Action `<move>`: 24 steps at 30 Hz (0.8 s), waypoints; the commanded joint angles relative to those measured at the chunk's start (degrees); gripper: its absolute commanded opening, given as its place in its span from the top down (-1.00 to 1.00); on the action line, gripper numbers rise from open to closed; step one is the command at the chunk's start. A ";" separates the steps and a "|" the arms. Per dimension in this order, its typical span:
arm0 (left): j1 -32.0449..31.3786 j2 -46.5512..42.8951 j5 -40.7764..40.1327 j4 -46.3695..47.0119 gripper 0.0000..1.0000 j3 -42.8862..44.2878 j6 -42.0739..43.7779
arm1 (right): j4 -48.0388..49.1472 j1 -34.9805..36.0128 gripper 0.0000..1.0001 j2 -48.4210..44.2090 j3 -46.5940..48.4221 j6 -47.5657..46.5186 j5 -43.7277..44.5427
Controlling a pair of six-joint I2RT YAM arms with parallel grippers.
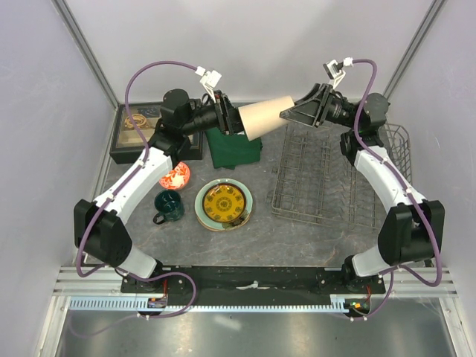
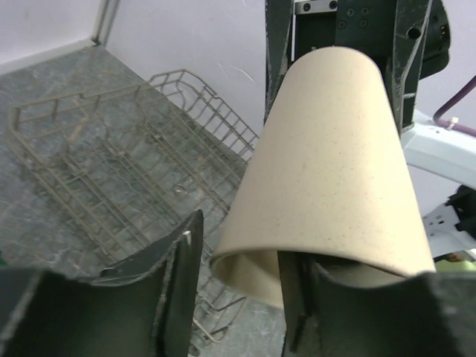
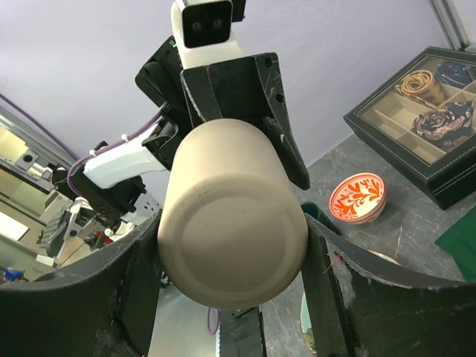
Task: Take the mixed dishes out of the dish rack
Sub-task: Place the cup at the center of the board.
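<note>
Straddling the rim of one beige tumbler point(image 1: 264, 117), left tool point(image 1: 239, 119) unclenched; right tool point(image 1: 285, 114) clenched on its base.

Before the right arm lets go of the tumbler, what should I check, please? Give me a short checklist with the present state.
1. Grip of right gripper on tumbler base: ok.
2. Grip of left gripper on the rim end: cannot tell; one finger shows a gap to the wall.
3. The tumbler hangs in the air, apart from the rack: ok.
4. The bowl, mug and plates are off the rack, on the table: ok.
</note>
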 commanded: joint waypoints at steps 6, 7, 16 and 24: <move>-0.76 -0.45 3.16 3.90 0.69 2.59 -3.02 | -2.58 1.00 -0.07 -3.20 -1.40 -5.56 -0.29; -0.76 -0.54 3.16 3.81 0.82 2.60 -2.76 | -3.81 1.08 -0.11 -3.20 -1.31 -6.69 -0.29; 0.55 -3.09 6.41 4.78 0.97 0.14 -1.61 | -6.71 0.91 -0.60 -3.64 -1.13 -8.99 -0.82; 2.40 -4.76 9.66 10.31 0.97 -2.76 -5.31 | -7.33 -0.06 -0.96 -4.00 -0.87 -8.64 -0.82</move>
